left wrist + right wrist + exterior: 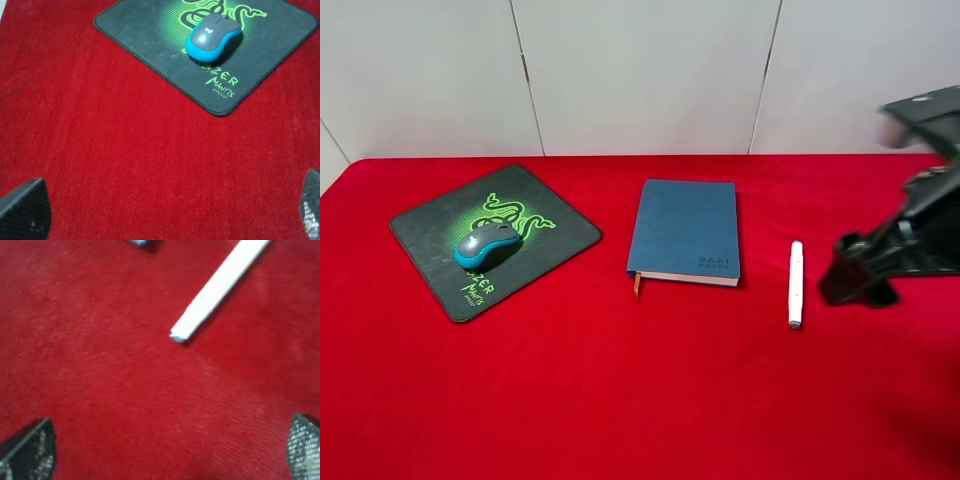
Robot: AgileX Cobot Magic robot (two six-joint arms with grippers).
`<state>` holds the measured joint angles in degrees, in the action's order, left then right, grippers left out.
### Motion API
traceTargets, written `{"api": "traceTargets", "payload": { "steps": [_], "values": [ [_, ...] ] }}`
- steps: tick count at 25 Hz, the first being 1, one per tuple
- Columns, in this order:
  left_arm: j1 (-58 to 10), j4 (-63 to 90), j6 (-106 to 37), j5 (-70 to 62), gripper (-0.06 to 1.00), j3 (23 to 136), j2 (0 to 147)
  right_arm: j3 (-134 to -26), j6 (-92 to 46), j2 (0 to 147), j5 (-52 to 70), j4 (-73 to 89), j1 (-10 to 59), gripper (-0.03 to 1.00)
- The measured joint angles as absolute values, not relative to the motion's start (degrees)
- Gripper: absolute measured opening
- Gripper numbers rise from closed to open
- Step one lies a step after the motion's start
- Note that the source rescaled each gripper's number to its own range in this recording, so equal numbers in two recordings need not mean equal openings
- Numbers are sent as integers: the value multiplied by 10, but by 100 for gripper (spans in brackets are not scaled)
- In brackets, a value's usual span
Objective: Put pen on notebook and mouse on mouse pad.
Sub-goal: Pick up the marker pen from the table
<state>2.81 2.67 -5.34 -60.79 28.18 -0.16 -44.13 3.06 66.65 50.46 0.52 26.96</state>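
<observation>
Lifting the pen [796,283] looks next; right jaws, spread wide, should straddle its middle, square across; left jaws hang released; mouse [488,245] sits on pad [565,232].

Red-clothed table [620,400] bearing mouse pad [555,232], notebook [685,230], pen [796,283]

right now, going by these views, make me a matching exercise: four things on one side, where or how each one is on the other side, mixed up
Column 1
1. mouse
2. pen
3. notebook
4. right gripper

Column 2
a. white, lying ungrasped on the red cloth
b. open and empty
c. resting on the mouse pad
d. blue, closed, between the mouse pad and the pen

Pairs: 1-c; 2-a; 3-d; 4-b
</observation>
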Motion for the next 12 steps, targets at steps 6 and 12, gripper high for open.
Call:
{"api": "traceTargets", "payload": {
  "steps": [6,12],
  "values": [
    [28,27,-53,-608,100,282,-2,-526,105,784,519,7,297,100],
    [28,27,-53,-608,100,282,-2,-558,141,869,504,4,297,100]
  ]
}}
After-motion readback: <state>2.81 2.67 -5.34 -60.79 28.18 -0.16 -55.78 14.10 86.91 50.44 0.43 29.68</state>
